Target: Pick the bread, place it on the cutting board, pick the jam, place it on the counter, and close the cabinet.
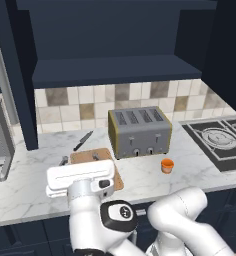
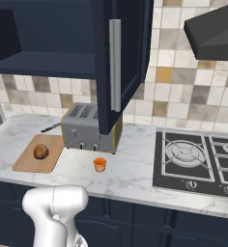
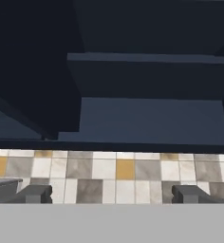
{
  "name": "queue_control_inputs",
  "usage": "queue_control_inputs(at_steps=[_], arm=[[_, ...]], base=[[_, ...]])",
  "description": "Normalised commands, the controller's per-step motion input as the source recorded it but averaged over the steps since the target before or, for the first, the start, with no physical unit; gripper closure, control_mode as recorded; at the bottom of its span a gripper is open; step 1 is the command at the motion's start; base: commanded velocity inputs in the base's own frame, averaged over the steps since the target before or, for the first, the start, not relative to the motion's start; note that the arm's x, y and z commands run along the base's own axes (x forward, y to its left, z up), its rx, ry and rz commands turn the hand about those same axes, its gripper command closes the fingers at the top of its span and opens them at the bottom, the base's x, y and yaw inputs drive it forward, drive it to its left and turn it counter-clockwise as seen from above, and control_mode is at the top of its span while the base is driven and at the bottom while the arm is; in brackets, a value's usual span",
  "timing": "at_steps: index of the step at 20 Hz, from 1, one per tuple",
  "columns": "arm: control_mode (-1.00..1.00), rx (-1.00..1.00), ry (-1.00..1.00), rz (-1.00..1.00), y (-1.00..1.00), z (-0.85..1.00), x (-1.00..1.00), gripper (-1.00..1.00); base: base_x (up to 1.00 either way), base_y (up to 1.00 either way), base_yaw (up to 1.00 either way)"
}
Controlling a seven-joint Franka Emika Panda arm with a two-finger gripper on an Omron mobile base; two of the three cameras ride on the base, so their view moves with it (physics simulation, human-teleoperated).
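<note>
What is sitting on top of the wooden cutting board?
A small round brown bread roll sits on the flat light-brown wooden cutting board. In the left base view the white robot hand covers much of the board.

Veined marble counter (image 2: 130, 169), wooden cutting board (image 2: 24, 161).

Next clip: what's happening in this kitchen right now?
The bread sits on the cutting board and the jam stands on the counter in front of the toaster. The end effector is open and empty, facing the cabinet, whose door hangs open. Closing it is what remains.
</note>
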Motion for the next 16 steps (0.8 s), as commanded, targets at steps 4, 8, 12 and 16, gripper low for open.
queue_control_inputs(at_steps=[4, 8, 12, 16], arm=[[-1.0, 0.0, -0.06, 0.02, 0.27, 0.08, -0.06, -1.0], [-1.0, 0.0, -0.05, 0.02, 0.28, 0.12, -0.11, -1.0], [-1.0, 0.0, -0.03, 0.01, 0.27, 0.12, -0.11, -1.0], [-1.0, 0.0, -0.01, 0.01, 0.22, 0.1, -0.14, -1.0]], base=[[0.0, 0.0, 0.0], [0.0, 0.0, 0.0], [0.0, 0.0, 0.0], [0.0, 0.0, 0.0]])
